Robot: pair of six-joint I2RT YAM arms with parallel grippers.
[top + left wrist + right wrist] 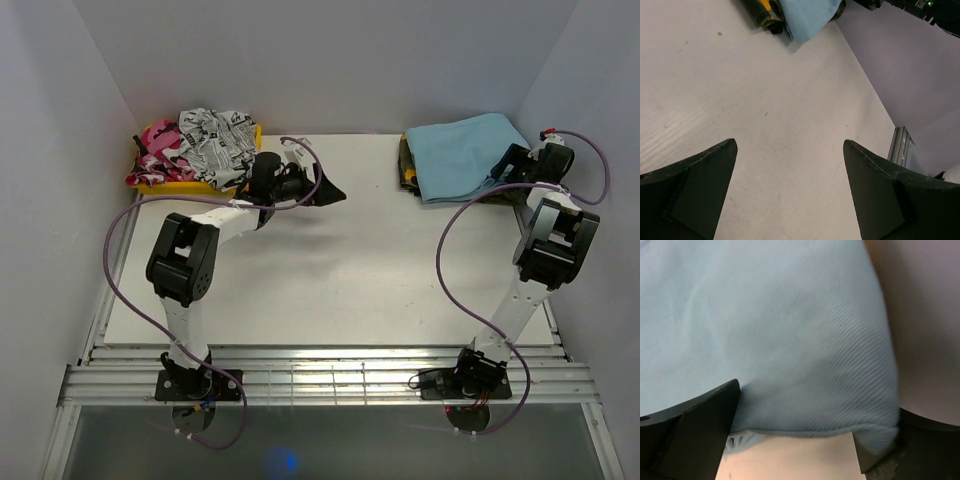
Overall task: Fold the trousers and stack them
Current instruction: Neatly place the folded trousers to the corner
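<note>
Nearest, the left gripper (790, 145) hangs wide open and empty over the bare surface (330, 290). Farther off on the right, the right gripper (815, 410) is spread wide around the folded edge of the trousers (462, 155) without pinching it. The trousers lie folded atop darker garments (408, 168) in the far right corner. To finish well, the gripper should likely rise straight up so that no cloth drags.

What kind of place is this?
Probably a robot test booth. Plain white walls box in a white table, two black-and-white robot arms are bolted at its near edge, and folded light-blue cloth trousers and a yellow plastic bin of crumpled clothes sit at its far corners.
</note>
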